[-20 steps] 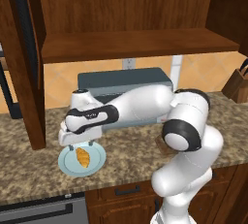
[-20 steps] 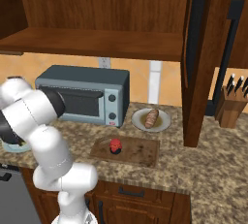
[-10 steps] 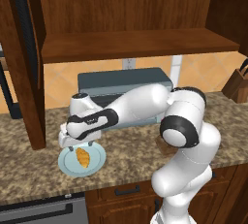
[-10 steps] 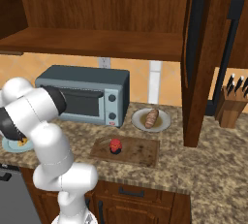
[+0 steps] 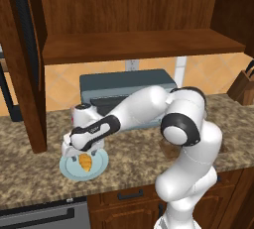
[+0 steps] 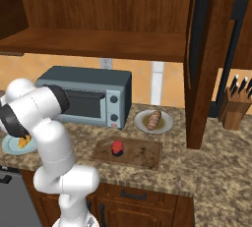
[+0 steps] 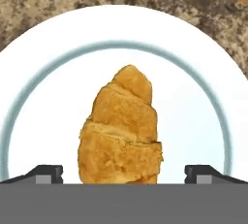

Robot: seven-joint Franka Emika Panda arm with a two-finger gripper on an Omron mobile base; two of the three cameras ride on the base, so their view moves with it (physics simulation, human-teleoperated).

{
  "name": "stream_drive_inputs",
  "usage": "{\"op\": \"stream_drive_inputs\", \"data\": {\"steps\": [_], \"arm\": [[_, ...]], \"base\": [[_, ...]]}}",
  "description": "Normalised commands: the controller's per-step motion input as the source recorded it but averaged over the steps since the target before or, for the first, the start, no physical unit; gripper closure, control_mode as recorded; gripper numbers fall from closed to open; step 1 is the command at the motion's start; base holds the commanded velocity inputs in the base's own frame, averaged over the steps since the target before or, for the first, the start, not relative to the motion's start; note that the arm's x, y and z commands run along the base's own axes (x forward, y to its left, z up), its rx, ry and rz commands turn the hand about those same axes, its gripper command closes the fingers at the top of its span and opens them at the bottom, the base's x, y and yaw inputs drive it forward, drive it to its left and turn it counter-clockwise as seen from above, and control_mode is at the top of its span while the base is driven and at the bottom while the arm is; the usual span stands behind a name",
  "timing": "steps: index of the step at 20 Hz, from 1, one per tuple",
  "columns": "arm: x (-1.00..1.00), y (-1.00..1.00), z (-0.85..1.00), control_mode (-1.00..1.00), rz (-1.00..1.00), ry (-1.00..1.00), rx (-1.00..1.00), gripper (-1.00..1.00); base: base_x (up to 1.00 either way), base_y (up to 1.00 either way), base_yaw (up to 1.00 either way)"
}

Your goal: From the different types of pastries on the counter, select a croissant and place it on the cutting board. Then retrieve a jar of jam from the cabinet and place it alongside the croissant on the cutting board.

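Rendered pics, even soft light, no glare. Dim under dark reddish-brown wooden wall cabinet [image 5: 134, 49]; faint shadows on speckled brown-beige granite counter [image 6: 206, 177]. Hand view sharp, slightly pixelated; no edge distortion.

You've brought the gripper [image 5: 83, 152] lower over the last second: it now sits right down over the croissant [image 5: 85, 161] on the light blue plate [image 5: 100, 165], jaws wide on either side of the pastry, the arm stretched lower toward the counter [image 5: 129, 158].
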Motion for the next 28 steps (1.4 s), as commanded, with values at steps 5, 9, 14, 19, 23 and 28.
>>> {"op": "stream_drive_inputs", "data": {"steps": [5,9,14,19,23,28], "arm": [[0.0,0.0,-0.32,-1.0,0.0,0.0,0.0,-1.0],[0.0,0.09,-0.29,-1.0,-0.01,0.01,0.0,-1.0],[0.0,0.33,-0.21,-1.0,-0.06,0.04,0.03,1.0],[0.0,0.18,-0.14,-1.0,-0.04,0.04,0.01,1.0],[0.0,0.0,0.18,-1.0,0.0,0.0,0.0,1.0],[0.0,0.0,0.56,-1.0,0.0,-0.01,0.0,1.0]], "base": [[0.0,0.0,0.0],[0.0,0.0,0.0],[0.0,0.0,0.0],[0.0,0.0,0.0],[0.0,0.0,0.0],[0.0,0.0,0.0]]}}
